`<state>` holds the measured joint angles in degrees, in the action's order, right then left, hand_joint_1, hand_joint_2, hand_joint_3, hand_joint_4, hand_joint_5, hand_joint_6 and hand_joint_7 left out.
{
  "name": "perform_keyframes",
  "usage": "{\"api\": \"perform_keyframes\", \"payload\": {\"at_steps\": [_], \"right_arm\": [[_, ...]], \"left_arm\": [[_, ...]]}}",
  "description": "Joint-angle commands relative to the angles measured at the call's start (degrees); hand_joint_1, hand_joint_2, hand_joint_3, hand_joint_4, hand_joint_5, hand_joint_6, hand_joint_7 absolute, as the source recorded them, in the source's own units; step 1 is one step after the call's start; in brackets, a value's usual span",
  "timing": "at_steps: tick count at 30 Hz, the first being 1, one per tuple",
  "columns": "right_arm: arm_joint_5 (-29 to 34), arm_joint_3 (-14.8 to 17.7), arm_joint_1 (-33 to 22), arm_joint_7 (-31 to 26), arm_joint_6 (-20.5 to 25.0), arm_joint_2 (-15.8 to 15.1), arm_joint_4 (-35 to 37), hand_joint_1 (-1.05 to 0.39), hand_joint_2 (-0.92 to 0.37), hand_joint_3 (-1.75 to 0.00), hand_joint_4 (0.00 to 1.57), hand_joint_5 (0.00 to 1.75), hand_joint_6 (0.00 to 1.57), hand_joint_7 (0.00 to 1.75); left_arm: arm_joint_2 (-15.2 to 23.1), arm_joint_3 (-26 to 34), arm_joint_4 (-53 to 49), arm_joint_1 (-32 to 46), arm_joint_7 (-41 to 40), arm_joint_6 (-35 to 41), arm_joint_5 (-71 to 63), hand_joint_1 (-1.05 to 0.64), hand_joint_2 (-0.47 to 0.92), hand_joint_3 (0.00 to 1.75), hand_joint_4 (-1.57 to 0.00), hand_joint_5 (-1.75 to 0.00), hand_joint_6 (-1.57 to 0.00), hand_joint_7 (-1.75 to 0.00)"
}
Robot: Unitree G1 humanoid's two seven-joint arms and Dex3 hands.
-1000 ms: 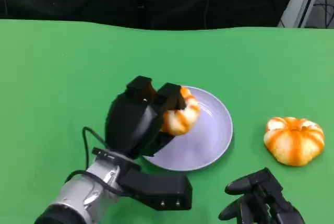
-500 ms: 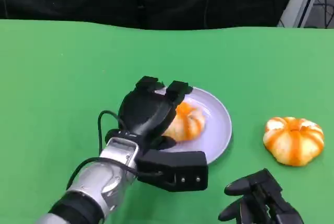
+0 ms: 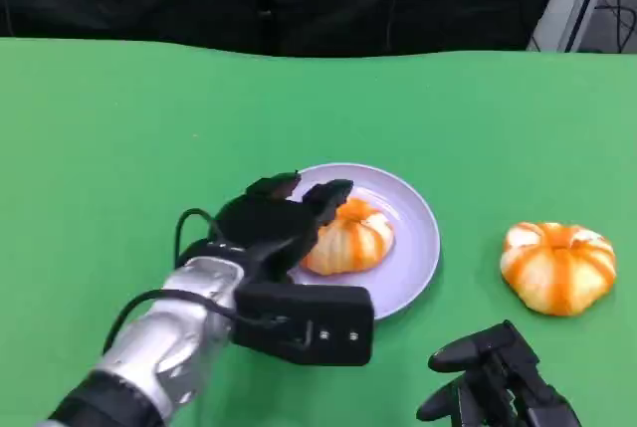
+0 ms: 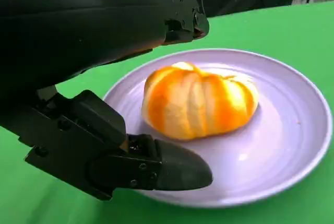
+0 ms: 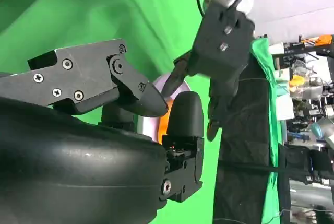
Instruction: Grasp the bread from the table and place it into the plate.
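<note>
Bread, a round orange-and-cream striped bun (image 3: 348, 238), lies on the lavender round plate (image 3: 413, 248) in the head view, a little left of the plate's middle. The left hand (image 3: 274, 228) sits just beside the bun at the plate's left rim, its black fingers (image 3: 328, 193) spread apart over and beside the bun, gripping nothing. Its silver forearm (image 3: 159, 347) slants in from the lower left, with a black box-shaped module (image 3: 309, 322) and a black cable (image 3: 184, 238) at the wrist. A second orange-and-cream bun (image 3: 557, 268) rests on the green table (image 3: 119, 118), well apart from the plate on its right. The right hand (image 3: 493, 382) rests low at the lower right, near that second bun, empty, fingers loosely apart.

From the left wrist view, the bun (image 4: 201, 104) sits on the plate (image 4: 292, 145). One black finger (image 4: 182, 20) arches above it and the thumb tip (image 4: 177, 172) lies on the plate in front of it; a gap shows between each and the bun.

From the right wrist view, the right hand's own fingers (image 5: 99, 85) stand apart with nothing between them. Beyond them, the left hand (image 5: 209, 98) hangs over a sliver of the plate (image 5: 169, 85).
</note>
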<state>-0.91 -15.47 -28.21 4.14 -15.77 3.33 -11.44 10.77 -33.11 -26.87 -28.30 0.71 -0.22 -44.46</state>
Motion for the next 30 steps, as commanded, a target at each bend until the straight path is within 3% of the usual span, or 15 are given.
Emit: {"api": "perform_keyframes", "payload": {"at_steps": [1, 7, 10, 15, 17, 19, 21, 22, 23, 25, 30], "right_arm": [[-0.62, 0.52, -0.3, 0.08, -0.55, -0.44, -0.27, -0.26, -0.92, -0.98, 0.18, 1.75, 0.07, 1.75], [-0.44, 0.62, -0.29, 0.1, -0.75, -0.55, -0.06, -0.26, -0.92, -0.98, 0.18, 1.75, 0.07, 1.75], [-0.3, 0.74, 0.0, 0.43, -1.93, -0.76, 0.78, -0.25, -0.92, -1.0, 0.16, 1.75, 0.05, 1.75], [-0.53, 0.99, 0.18, 0.53, -1.73, -0.7, 1.05, -0.26, -0.92, -0.99, 0.16, 1.75, 0.06, 1.75], [-0.88, 1.06, 0.04, 0.51, -0.79, -0.55, 0.51, -0.26, -0.92, -0.98, 0.17, 1.75, 0.06, 1.75], [-0.68, 1.07, -0.06, 0.27, -0.46, -0.41, 0.28, -0.27, -0.92, -0.98, 0.17, 1.75, 0.07, 1.75], [-0.68, 1.09, 0.0, 0.41, -0.73, -0.47, 0.43, -0.27, -0.92, -0.98, 0.17, 1.75, 0.07, 1.75], [-0.7, 1.11, 0.02, 0.48, -0.8, -0.5, 0.5, -0.26, -0.92, -0.98, 0.17, 1.75, 0.07, 1.75], [-0.68, 1.15, 0.08, 0.58, -0.95, -0.58, 0.59, -0.26, -0.92, -0.98, 0.17, 1.75, 0.06, 1.75], [-0.53, 1.22, 0.13, 0.63, -1.37, -0.65, 0.8, -0.26, -0.92, -0.99, 0.18, 1.75, 0.06, 1.75], [-1.15, 1.79, 0.27, 0.93, -2.19, -0.65, 1.24, -0.25, -0.92, -0.98, 0.17, 1.75, 0.06, 1.75]], "left_arm": [[3.7, 5.56, 5.35, 4.14, 0.17, -5.76, 6.64, -0.83, 0.92, 0.55, -0.09, -0.06, -0.08, -0.06], [5.35, 14.79, 8.47, 13.34, -6.12, -19.96, 17.15, -0.58, 0.92, 0.4, -0.42, -0.28, -0.31, -0.16], [4.3, 19.33, 7.43, 17.73, -10.06, -29.07, 22.46, -0.49, 0.92, 0.26, -0.62, -0.52, -0.57, -0.14], [2.29, 23.55, 4.1, 21.65, -13.82, -41.61, 26.7, -0.39, 0.92, 0.2, -0.71, -0.67, -0.76, -0.14], [0.71, 25.59, 1.83, 23.65, -15.9, -47.33, 28.53, -0.32, 0.92, 0.18, -0.75, -0.91, -0.92, -0.22], [-0.46, 26.98, 0.26, 25.76, -15.85, -51.58, 31.04, -0.29, 0.92, 0.2, -0.77, -1.04, -0.99, -0.3], [-1.34, 27.79, -0.94, 27.52, -14.23, -54.9, 34.51, -0.22, 0.91, 0.22, -0.76, -1.11, -0.9, -0.61], [-1.76, 28.02, -0.97, 28.76, -13.09, -55.71, 36.78, -0.21, 0.91, 0.23, -0.76, -1.13, -0.88, -0.68], [-2.09, 28.1, -0.51, 29.93, -11.74, -55.86, 39.01, -0.17, 0.85, 0.37, -0.76, -1.19, -0.85, -0.85], [-2.65, 28.34, 1.26, 32.04, -9.55, -55.23, 42.12, -0.11, 0.71, 0.7, -0.75, -1.28, -0.82, -1.02], [-4.44, 29.0, 5.23, 35.48, -6.33, -52.8, 44.3, -0.01, 0.59, 1.04, -0.79, -1.48, -0.81, -1.24]]}}
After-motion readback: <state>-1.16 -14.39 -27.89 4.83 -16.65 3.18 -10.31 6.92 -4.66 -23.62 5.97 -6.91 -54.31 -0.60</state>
